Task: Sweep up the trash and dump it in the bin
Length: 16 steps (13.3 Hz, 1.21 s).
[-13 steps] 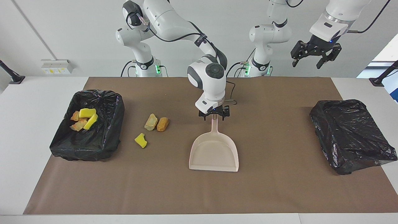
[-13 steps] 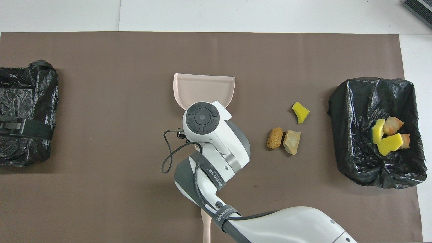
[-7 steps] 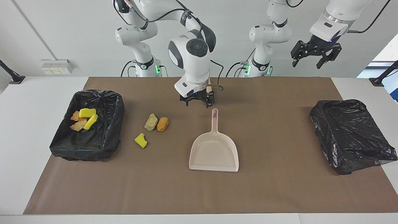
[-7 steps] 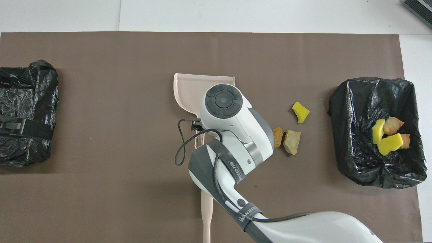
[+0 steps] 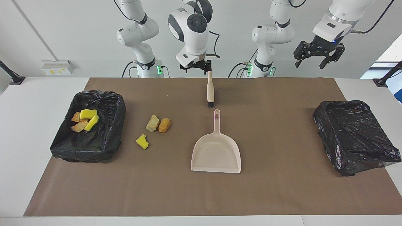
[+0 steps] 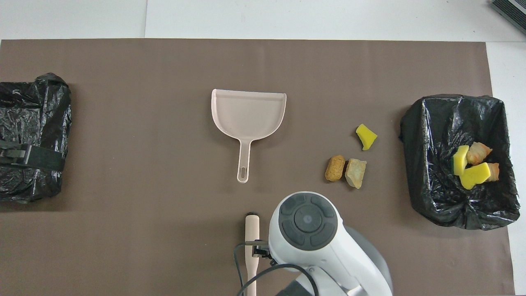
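Spread right hand [image 5: 197,65] hovers over the end of the beige-handled brush [image 5: 210,89]; spread left hand [image 5: 317,56] waits aloft. Gripped so far out, the brush could pivot and miss the yellow-brown scraps [image 5: 153,123].

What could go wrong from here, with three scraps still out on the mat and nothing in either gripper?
1. The right gripper is open over the brush handle; a skewed grasp could tip or drop it.
2. The dustpan lies apart from the three loose scraps, so sweeping may scatter them across the mat.
3. The dustpan's mouth faces away from the robots, not toward the scraps.
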Each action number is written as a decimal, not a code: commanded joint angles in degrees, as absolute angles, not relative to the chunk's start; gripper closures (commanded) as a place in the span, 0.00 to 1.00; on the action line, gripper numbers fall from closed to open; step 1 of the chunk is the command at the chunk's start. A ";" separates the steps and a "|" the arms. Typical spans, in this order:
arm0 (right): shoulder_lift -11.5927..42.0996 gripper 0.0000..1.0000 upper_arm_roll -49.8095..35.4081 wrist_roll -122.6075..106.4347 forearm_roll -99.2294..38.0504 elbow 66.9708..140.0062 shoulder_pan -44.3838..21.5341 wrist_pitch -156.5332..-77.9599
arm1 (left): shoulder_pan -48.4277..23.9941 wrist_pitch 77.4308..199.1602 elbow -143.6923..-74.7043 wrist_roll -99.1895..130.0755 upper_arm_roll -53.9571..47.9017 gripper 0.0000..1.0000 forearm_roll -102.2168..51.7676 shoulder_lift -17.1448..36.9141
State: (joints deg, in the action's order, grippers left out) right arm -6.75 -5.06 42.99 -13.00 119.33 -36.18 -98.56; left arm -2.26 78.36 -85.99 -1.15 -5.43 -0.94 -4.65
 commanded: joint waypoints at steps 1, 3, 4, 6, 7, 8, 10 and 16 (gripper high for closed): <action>-15.64 0.00 -4.92 45.25 -18.27 131.64 -38.13 -106.24 | -1.93 77.25 -85.17 -1.14 -5.98 0.00 -1.23 -4.57; -14.34 0.00 -5.01 49.11 -18.37 133.14 -41.63 -110.36 | -2.37 79.53 -85.17 -1.14 -6.32 0.00 -1.32 -4.48; -13.98 0.00 -5.01 51.31 -18.37 134.81 -43.75 -113.87 | -2.98 80.41 -85.51 -1.14 -6.59 0.00 -1.32 -4.48; -13.54 0.00 -5.01 53.70 -18.46 135.62 -45.35 -116.10 | -5.43 83.66 -86.21 -1.06 -6.68 0.00 -1.32 -4.22; -12.93 0.00 -5.01 53.70 -18.98 135.62 -45.53 -116.97 | -6.41 85.15 -87.18 0.34 -6.68 0.00 -1.14 -3.87; -11.88 0.00 -5.01 53.70 -19.59 135.62 -45.70 -118.98 | -6.85 86.73 -87.54 1.57 -6.68 0.00 -1.23 -3.61; -8.80 0.00 -5.01 56.50 -19.78 135.62 -49.47 -123.90 | -10.26 92.17 -92.08 2.11 -6.68 0.00 -1.23 -3.25; -4.83 0.00 -5.01 56.08 -19.60 137.72 -52.82 -128.23 | -14.68 99.57 -97.29 3.60 -6.77 0.00 -1.23 -1.50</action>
